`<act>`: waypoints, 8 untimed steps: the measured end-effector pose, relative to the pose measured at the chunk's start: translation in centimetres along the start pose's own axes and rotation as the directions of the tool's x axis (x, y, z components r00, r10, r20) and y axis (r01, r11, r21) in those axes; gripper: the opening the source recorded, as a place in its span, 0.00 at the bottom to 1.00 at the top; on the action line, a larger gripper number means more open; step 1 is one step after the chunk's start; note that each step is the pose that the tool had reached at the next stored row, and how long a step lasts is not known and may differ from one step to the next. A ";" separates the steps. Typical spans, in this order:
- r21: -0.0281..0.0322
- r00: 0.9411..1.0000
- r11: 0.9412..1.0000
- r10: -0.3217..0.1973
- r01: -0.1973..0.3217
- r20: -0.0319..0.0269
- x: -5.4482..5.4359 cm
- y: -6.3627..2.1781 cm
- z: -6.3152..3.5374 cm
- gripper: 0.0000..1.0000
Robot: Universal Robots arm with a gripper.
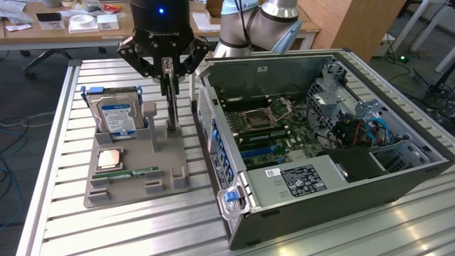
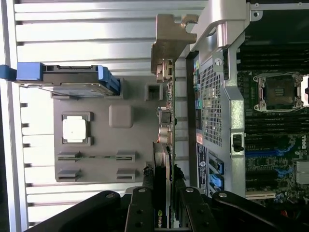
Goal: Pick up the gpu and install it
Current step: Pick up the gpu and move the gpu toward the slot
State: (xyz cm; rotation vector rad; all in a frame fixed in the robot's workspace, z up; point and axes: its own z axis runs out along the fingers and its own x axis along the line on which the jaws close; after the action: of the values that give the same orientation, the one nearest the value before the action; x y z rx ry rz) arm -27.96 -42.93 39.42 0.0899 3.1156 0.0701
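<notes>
Gripper [image 1: 168,74] clamped on the upright gpu [image 1: 172,106] at its gray holder [image 1: 142,154]; open computer case [image 1: 284,69] at three o'clock. The thin-edge grip risks the card tilting and snagging the chassis.

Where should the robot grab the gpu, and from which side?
Probably by its top edge, coming straight down from above. The gpu stands upright on edge in the gray holder, thin and flat-sided, so its two broad faces are free to pinch. The end effector hangs over it.
</notes>
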 end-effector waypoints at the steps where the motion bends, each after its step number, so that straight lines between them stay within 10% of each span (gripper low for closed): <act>1: 0.000 1.000 1.000 0.000 0.000 0.000 0.0 0.01 -0.13 0.26; 8: 0.000 1.000 1.000 0.000 0.000 0.000 0.0 0.01 -0.25 0.26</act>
State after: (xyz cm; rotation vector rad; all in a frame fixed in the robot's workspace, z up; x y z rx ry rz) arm -27.96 -42.93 39.67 0.0900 3.1155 0.0702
